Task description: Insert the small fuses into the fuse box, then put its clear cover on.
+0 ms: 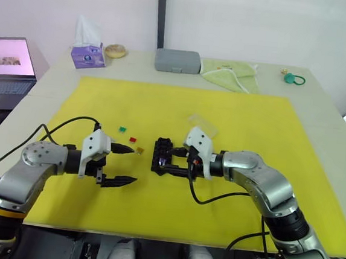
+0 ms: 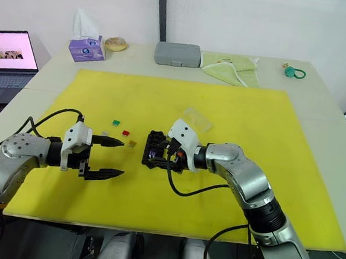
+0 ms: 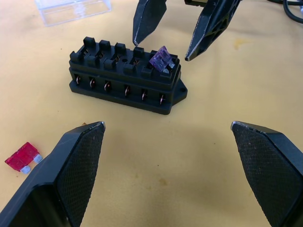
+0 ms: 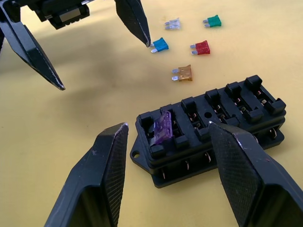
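Sitting on the yellow mat (image 1: 252,124) in the middle of the table, the fuse box (image 4: 210,127) is waiting with just one fuse in it. The purple fuse (image 4: 163,126) is leaning in the slot at one end, a bit tilted, so it looks like it is not pushed all the way down. The right gripper (image 4: 165,161) is hovering right at the box with its two fingers about half open on either side of that end, holding nothing; I think it is staying close so it can press the purple fuse flat or keep the box from sliding. The left gripper (image 1: 121,164) is wide open and also holding nothing, pointing toward the box from the other side. One of its fingertips is resting just beside the teal fuse (image 4: 160,45), so it seems to be getting ready to pick that one. The other fuses are lying loose on the mat near it: the grey fuse (image 4: 173,23), the green fuse (image 4: 212,21), the red fuse (image 4: 201,48) and the orange fuse (image 4: 183,73), all close together so they are easy to reach. The clear cover (image 1: 201,125) is lying on the mat just behind the box, out of the way until the fuses are in. Five slots are looking empty, so most of the job is not yet done. The fuses are tiny and flat, so grabbing one off the mat could be tricky.
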Motion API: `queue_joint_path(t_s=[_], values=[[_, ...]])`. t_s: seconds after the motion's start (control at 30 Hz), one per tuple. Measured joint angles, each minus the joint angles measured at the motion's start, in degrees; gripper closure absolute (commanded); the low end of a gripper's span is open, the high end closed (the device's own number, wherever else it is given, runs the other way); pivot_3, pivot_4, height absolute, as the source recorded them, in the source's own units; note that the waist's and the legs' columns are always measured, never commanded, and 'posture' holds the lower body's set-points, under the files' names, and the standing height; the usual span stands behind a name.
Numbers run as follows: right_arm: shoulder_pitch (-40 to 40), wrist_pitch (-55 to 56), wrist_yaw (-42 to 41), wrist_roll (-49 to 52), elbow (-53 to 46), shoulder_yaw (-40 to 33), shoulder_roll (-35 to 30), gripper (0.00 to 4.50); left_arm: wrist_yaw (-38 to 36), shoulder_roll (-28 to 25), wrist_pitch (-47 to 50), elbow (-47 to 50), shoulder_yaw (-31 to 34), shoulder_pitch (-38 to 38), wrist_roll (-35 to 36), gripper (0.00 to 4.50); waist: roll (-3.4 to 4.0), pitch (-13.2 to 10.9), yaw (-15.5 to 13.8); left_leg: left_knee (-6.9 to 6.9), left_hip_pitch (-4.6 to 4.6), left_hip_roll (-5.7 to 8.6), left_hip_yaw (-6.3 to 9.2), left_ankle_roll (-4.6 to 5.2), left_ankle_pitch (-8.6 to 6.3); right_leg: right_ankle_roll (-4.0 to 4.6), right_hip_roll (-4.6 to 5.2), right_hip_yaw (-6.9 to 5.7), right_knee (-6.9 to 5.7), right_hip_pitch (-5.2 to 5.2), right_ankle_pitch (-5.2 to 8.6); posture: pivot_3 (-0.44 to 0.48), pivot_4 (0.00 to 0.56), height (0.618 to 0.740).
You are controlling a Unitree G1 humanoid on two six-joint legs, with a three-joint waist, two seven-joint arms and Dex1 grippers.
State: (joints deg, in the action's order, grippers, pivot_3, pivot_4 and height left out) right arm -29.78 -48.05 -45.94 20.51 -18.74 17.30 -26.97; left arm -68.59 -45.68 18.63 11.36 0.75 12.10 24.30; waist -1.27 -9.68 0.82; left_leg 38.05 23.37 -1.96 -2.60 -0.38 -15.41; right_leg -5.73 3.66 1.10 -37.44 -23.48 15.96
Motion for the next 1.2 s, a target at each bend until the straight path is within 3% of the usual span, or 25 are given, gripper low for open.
queue_joint_path(t_s=[0.13,0.73,1.2], values=[[0.0,0.3,0.2,-0.3,0.2,0.6,0.0,4.46,0.0,0.1,-0.1,0.0,0.0,0.0,-0.1,0.0,0.0,0.0,0.0,0.0,0.0,0.0,0.0,0.0,0.0,0.0,0.0,0.0,0.0,0.0,0.0,0.0,0.15,0.737],[-0.1,3.3,-0.7,-1.2,0.3,0.7,-1.2,4.46,0.0,0.2,-0.4,-1.3,-0.1,0.0,-0.5,0.0,0.0,0.0,0.0,0.0,0.0,0.0,-0.01,0.0,0.0,0.0,0.01,0.0,0.01,0.0,0.0,0.0,0.15,0.737],[-6.6,11.4,-11.6,-3.2,5.9,2.8,-5.8,4.46,-1.9,-1.1,0.9,-1.3,-1.0,3.2,0.1,0.0,0.0,0.0,0.0,0.0,0.01,0.02,-0.01,0.0,0.0,-0.01,-0.01,0.0,0.02,-0.01,0.0,0.0,0.15,0.737]])
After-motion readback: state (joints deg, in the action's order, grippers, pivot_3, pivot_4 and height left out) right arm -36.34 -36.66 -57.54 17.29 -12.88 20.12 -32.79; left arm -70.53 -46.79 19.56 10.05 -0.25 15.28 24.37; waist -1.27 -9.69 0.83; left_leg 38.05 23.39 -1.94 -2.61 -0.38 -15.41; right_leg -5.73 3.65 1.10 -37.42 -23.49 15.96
